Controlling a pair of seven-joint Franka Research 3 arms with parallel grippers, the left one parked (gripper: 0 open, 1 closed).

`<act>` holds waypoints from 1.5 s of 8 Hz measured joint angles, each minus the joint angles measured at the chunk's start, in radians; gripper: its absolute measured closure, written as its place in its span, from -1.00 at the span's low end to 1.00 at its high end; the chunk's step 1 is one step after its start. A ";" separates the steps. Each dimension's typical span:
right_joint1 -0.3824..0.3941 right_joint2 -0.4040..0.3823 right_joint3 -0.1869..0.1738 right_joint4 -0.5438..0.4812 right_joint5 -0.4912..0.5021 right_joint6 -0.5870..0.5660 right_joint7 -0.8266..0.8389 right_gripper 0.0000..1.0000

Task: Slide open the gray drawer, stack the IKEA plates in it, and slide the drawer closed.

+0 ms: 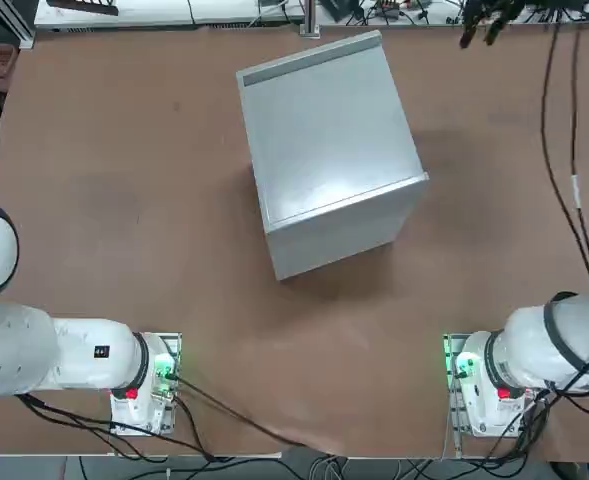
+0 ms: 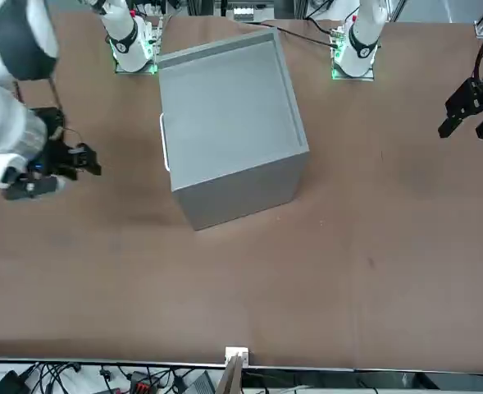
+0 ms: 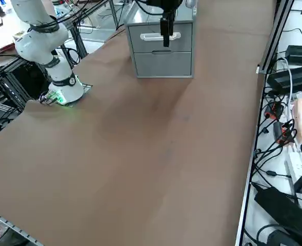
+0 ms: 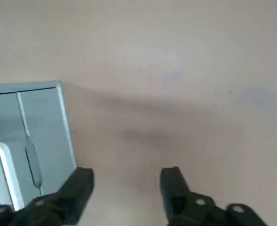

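In the top view, the gray cabinet stands upright on the brown table, turned a little at an angle to the table's edges. Its flat top faces the camera, and one plain side shows toward the robot. The base end of the right arm is in the lower right part of this view; its gripper shows at the top edge.

In the front view, the right gripper hangs beside the cabinet, on the side where a white handle sticks out. There is a gap between the black gripper and that handle.

In the right side view, the cabinet front has two gray panels, one above the other. The gray drawer, the upper one with the white handle, is closed. The gripper hangs in front of it from this angle, covering part of the handle.

In the right wrist view, the two black fingers are spread wide apart, with nothing between them. The handle and the drawer front are near one finger, and bare table shows beyond the gap.
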 joint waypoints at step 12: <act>0.321 -0.234 -0.412 -0.127 -0.005 -0.054 -0.001 -1.00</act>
